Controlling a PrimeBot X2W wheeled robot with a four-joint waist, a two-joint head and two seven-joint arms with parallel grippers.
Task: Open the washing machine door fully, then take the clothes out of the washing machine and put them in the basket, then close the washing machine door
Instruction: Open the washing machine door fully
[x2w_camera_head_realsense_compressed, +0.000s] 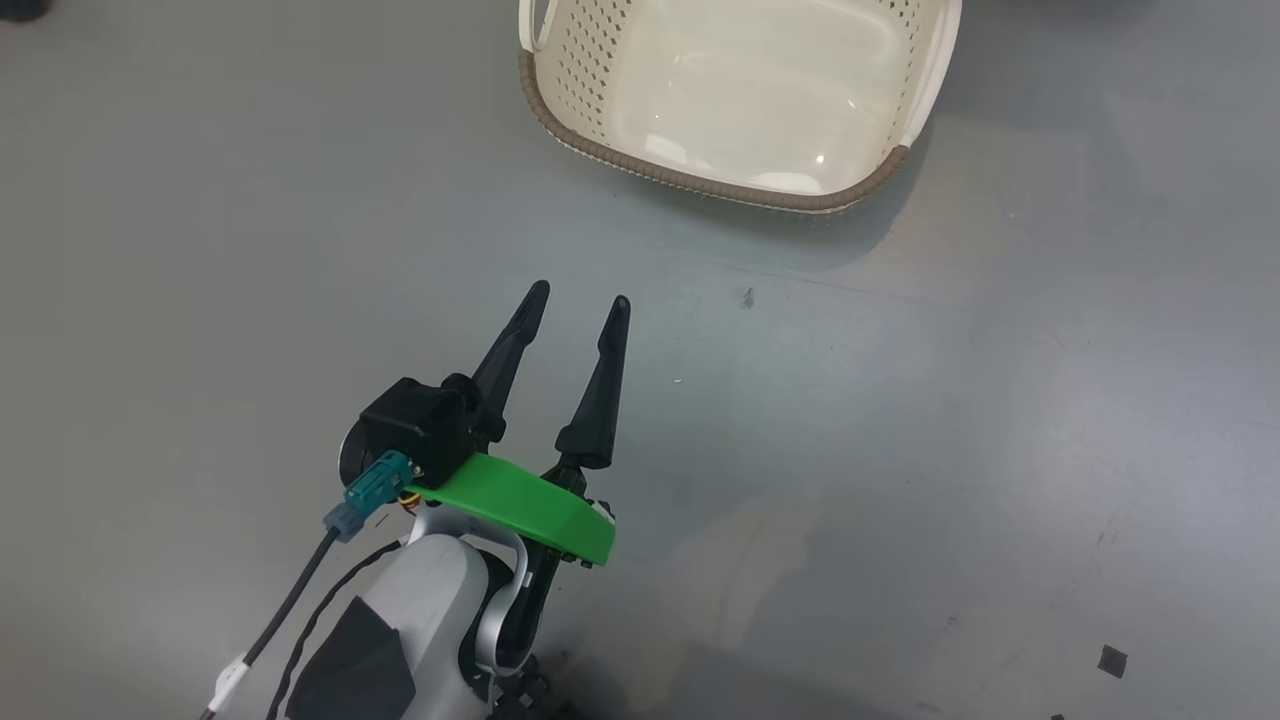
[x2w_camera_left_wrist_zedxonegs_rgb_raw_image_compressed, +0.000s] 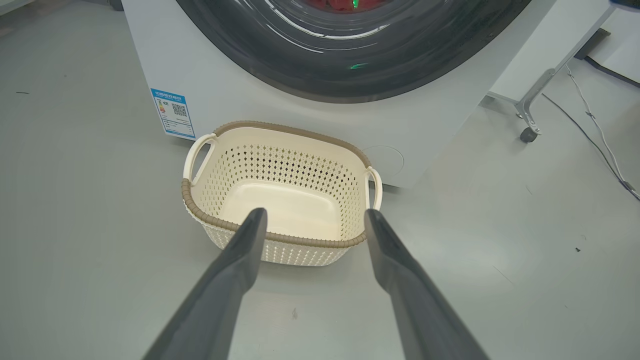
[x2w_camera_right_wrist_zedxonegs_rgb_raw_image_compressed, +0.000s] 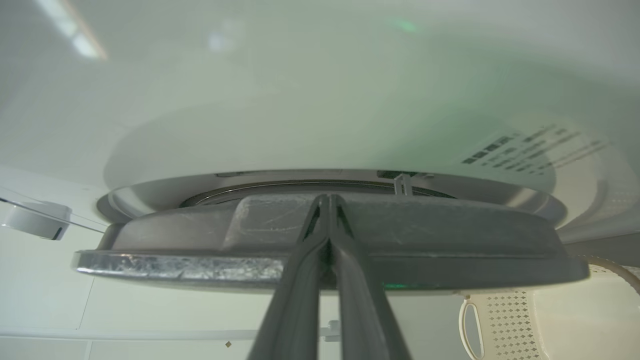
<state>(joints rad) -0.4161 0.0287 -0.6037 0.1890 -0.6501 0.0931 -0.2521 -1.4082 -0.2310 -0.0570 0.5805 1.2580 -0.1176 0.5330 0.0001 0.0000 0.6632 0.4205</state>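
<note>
The basket stands empty on the grey floor, just in front of the white washing machine. My left gripper hovers open, short of the basket's near rim, with nothing between its fingers. The washing machine door shows its glossy black rim, and a bit of red clothes shows through the glass at the top edge. In the right wrist view the door is seen edge-on. My right gripper is shut, its tips at the door's edge. I cannot tell whether they touch it.
A blue label marks the machine's lower left corner. A table leg with a caster and cables lie to the machine's right. A small dark scrap lies on the floor. The basket's handle shows below the door.
</note>
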